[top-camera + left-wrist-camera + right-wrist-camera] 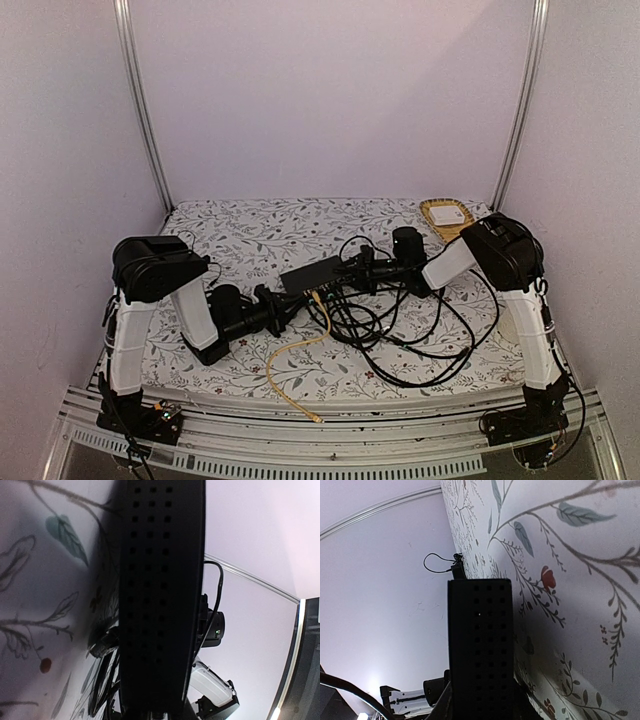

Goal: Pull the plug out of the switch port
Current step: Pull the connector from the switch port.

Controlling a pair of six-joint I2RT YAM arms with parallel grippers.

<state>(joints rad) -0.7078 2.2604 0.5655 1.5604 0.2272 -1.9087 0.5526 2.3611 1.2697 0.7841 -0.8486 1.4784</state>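
The switch [310, 272] is a flat black box lying mid-table. A yellow cable [290, 355] runs from its near edge, where the plug [316, 296] sits in a port. My right gripper [352, 272] is shut on the switch's right end. In the right wrist view the vented side of the switch [480, 645] stands between the jaws. My left gripper [287, 303] is at the switch's near left corner, close to the plug. The left wrist view is filled by the vented switch side [160, 605], which hides the left fingers and the plug.
A tangle of black cables [390, 330] spreads from the switch toward the front right. A small basket [440, 228] holding a white box [449, 214] stands at the back right. The yellow cable's free end [316, 417] hangs over the front edge.
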